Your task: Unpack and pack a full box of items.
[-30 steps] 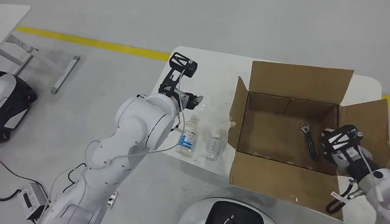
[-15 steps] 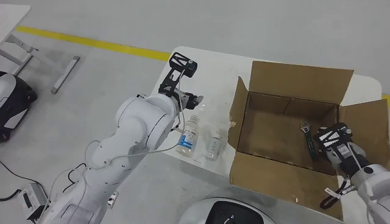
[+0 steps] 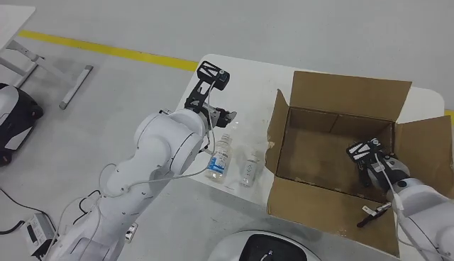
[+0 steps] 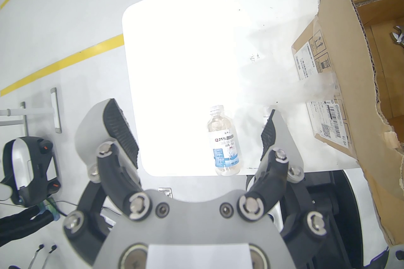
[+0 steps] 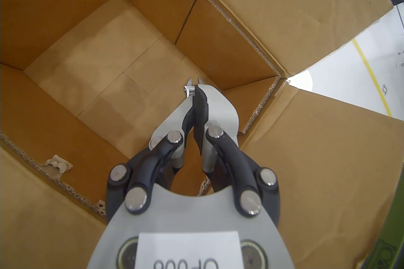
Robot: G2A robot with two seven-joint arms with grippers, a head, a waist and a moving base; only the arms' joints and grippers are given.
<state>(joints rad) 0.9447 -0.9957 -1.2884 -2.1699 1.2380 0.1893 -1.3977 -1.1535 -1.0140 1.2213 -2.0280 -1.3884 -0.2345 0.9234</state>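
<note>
— Where's the right gripper (image 5: 193, 91)?
— Down in the box (image 3: 351, 91), toward its 3 o'clock wall, shut empty above the wrench (image 5: 188, 89); the head shows past the tips.
— And the left gripper (image 4: 192, 112)?
— Spread wide above the table (image 3: 248, 84). Two bottles (image 3: 221, 154) sit at the box's 9 o'clock.

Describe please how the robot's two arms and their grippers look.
Both arms, the left arm and the right arm, have rounded, glossy white shells, with a thin cable along each. The left gripper and the right gripper are alike: a light grey plate with a white label, black link bars with silver bolts, and grey fingers with black ribbed pads.
</note>
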